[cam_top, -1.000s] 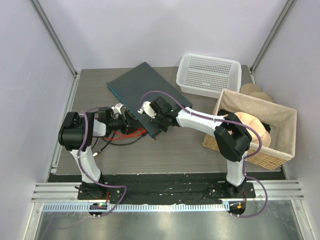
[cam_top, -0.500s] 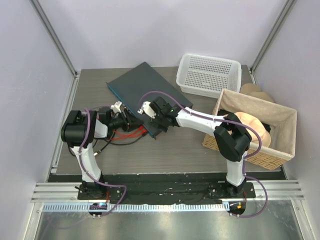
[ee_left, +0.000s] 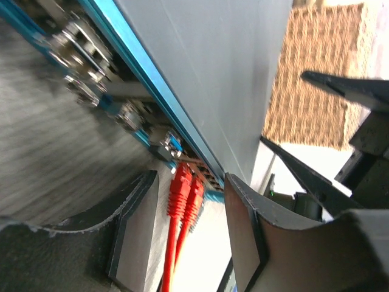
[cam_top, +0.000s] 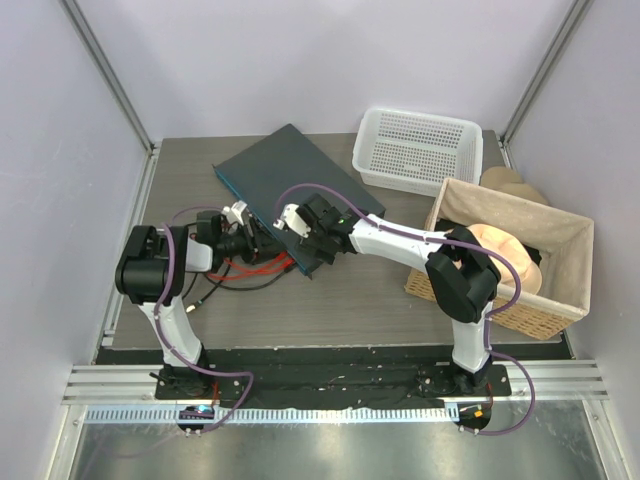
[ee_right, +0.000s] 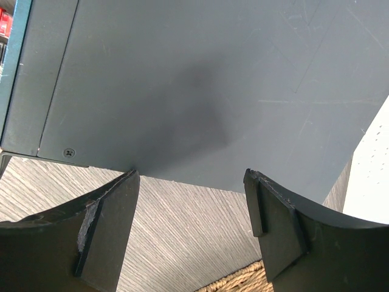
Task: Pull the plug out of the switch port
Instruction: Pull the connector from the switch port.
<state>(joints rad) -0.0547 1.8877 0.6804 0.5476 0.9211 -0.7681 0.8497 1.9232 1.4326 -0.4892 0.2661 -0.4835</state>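
Switch (cam_top: 290, 172): flat slate-grey metal box, blue front edge, left of centre on the worktop (cam_top: 350, 300).
Plugs (ee_left: 181, 193): two, red plastic, seated in its sockets.
Left gripper (ee_left: 189, 177): partly open, either side of the plugs, not clamping them.
Right gripper (ee_right: 191, 174): wide open, empty, over the switch's near end.

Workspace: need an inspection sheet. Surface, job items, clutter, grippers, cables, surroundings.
Surface: grey wood-grain table, no damage seen.
Job's things: flat dark slate-grey metal switch lies angled on the table; two red plugs sit in ports on its blue front edge.
Clutter: white perforated plastic basket at the back; woven wicker basket on the right, holding a peach rounded object.
Grippers: left gripper open, straddling the plugs with gaps either side; right gripper open at the switch's near edge.
Cables: red cables run from the plugs; black cable lies beside them.
Surroundings: pale lilac walls.
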